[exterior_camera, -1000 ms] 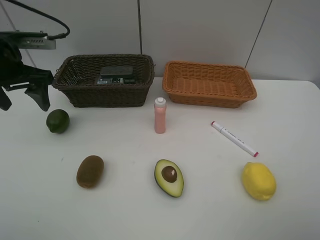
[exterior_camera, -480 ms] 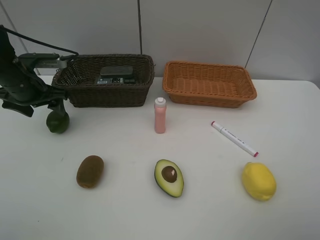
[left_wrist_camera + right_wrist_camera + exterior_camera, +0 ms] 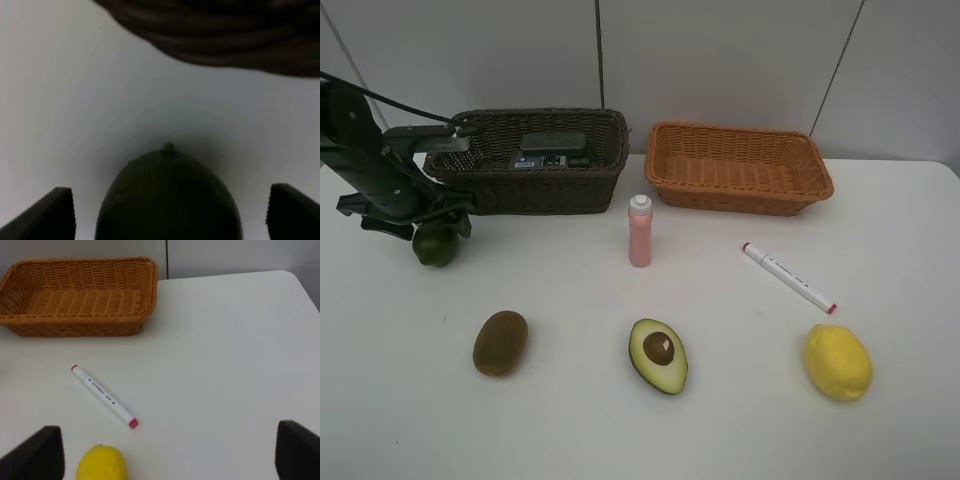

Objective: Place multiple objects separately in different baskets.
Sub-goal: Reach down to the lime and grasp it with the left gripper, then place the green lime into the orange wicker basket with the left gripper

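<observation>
The white desk (image 3: 570, 430) is the biggest thing here, and all the other things sit on it. At the back stand two baskets side by side, with a gap between them. The dark basket (image 3: 535, 190) is on my left. A black block (image 3: 553, 141) and a dark green thing (image 3: 550, 160) lie inside it. The tan basket (image 3: 740, 195) is on my right, and I see nothing in it.

My left pincer (image 3: 170, 220) is down low, just in front of the left end of the dark basket. It is wide open. The lime (image 3: 434, 248) sits on the desk between its two fingers, and neither finger touches it.

My right pincer (image 3: 172, 452) is wide open too and holds nothing. It hangs over the right side of the desk.

The lemon (image 3: 837, 362) is at the front right. The half avocado (image 3: 658, 355) is at the front middle, cut side up, with its pit showing. The kiwi (image 3: 500, 342) is at the front left, near the lime but not touching it. The pink bottle (image 3: 640, 231) stands upright in front of the gap between the baskets. The marker (image 3: 789, 277) lies flat between the tan basket and the lemon.
</observation>
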`<action>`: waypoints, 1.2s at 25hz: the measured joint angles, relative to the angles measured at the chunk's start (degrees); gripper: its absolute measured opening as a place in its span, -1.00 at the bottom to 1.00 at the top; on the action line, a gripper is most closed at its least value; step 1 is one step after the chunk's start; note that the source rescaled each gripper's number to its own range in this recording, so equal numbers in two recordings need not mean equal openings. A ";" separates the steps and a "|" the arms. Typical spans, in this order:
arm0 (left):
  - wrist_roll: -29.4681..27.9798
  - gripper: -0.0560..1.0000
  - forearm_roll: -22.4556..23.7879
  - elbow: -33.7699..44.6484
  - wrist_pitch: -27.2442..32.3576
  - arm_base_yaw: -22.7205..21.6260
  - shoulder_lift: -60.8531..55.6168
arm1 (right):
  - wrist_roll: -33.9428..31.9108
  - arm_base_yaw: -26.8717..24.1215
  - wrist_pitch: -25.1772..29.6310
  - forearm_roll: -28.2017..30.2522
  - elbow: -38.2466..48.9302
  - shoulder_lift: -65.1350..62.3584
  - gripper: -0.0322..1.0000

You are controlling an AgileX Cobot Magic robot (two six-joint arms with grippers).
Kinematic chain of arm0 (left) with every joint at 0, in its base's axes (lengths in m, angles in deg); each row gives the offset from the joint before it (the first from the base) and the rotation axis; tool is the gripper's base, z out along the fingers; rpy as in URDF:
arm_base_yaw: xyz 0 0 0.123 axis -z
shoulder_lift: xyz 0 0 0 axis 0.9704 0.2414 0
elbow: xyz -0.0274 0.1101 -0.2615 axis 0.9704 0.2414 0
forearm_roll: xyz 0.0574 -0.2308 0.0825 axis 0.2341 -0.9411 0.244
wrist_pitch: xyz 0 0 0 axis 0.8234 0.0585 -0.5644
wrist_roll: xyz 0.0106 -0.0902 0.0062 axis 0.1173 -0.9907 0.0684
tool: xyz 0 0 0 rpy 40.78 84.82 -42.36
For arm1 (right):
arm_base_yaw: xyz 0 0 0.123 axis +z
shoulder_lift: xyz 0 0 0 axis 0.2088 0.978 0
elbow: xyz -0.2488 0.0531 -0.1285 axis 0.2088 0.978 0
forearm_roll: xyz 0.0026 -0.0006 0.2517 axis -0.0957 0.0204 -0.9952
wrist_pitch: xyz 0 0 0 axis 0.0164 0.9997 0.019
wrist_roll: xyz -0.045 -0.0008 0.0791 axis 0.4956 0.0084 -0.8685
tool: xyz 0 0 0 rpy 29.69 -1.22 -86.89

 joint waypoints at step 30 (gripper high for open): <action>1.34 -0.03 -3.35 -6.53 5.49 10.38 -10.20 | 0.00 0.00 0.00 0.00 0.00 0.00 0.99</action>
